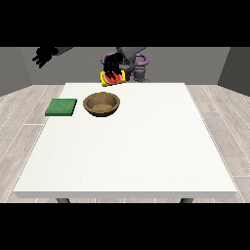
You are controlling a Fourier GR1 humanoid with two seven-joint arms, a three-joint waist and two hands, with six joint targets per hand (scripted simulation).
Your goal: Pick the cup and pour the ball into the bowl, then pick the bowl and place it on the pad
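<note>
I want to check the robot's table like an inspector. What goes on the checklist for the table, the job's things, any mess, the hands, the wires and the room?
Surface: white table, mostly bare towards the camera.
Job's things: brown bowl upright on the table; green pad flat beside it, at the view's left, apart from the bowl; yellow cup held up behind the bowl. The red ball can be seen in the cup.
Clutter: nothing seen.
Hands: the hand at the view's right is curled round the cup; the hand at the view's left is raised off the table's far left corner, holding nothing.
Cables: none seen.
Surroundings: grey walls, pale wood-look floor.
</note>
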